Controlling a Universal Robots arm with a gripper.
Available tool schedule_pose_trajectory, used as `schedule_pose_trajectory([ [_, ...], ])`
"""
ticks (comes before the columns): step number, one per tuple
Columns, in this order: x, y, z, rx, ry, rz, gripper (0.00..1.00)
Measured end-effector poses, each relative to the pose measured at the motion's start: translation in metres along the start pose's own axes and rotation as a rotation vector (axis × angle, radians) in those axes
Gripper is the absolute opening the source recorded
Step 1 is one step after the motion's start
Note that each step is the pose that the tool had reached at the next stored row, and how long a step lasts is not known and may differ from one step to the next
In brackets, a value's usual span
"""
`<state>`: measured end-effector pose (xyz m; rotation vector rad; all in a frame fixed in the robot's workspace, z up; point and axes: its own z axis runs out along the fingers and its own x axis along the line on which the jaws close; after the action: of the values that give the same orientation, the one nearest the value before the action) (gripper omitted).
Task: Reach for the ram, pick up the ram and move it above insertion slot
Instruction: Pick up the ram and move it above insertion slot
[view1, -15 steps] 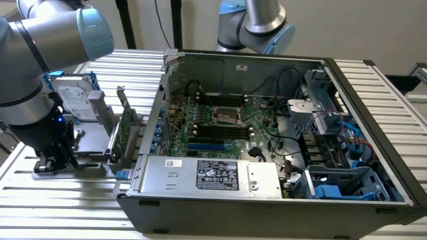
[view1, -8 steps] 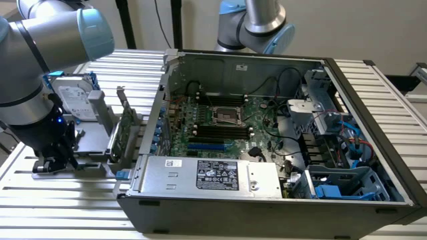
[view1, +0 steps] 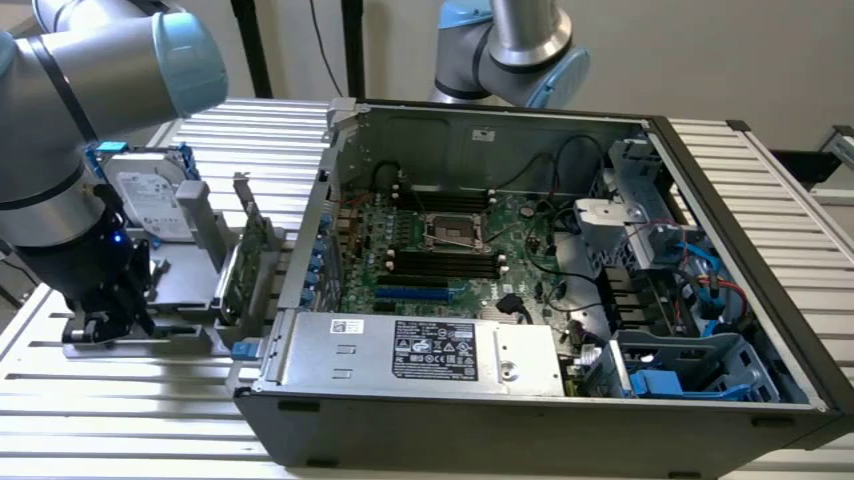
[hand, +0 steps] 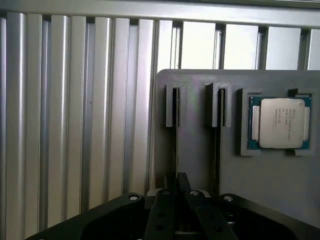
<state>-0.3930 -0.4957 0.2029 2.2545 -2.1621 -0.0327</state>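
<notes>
1. At about eight o'clock in the exterior view, the gripper is seen lowered onto a grey holder plate on the slatted table.
2. In the wrist view, the fingers are drawn almost together. A thin dark edge is seen between them, taken to be the ram edge-on. It stands in one of two grooves, the one farther from the processor.
3. A hard drive and an expansion card are held upright on the same plate, toward one o'clock of the gripper in the exterior view.
4. The open computer case lies at three o'clock of the plate. The insertion slot is among the black slots on its board, well apart from the gripper.
5. The pick-up step is judged to be in hand: the ram appears gripped but not raised.
6. A straight pull along the groove is called for, so that the ram is not levered against the groove walls.
</notes>
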Motion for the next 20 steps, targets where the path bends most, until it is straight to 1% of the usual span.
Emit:
schedule_pose_trajectory([
  [5, 0.000, 0.0002, -0.0073, -0.0001, 0.0000, 0.002, 0.13],
  [10, -0.001, 0.0005, -0.0186, 0.0000, -0.0001, 0.004, 0.13],
  [14, -0.001, 0.0009, -0.0320, 0.0001, -0.0002, 0.004, 0.13],
  [20, -0.002, 0.0016, -0.0595, -0.0001, 0.0002, 0.004, 0.13],
])
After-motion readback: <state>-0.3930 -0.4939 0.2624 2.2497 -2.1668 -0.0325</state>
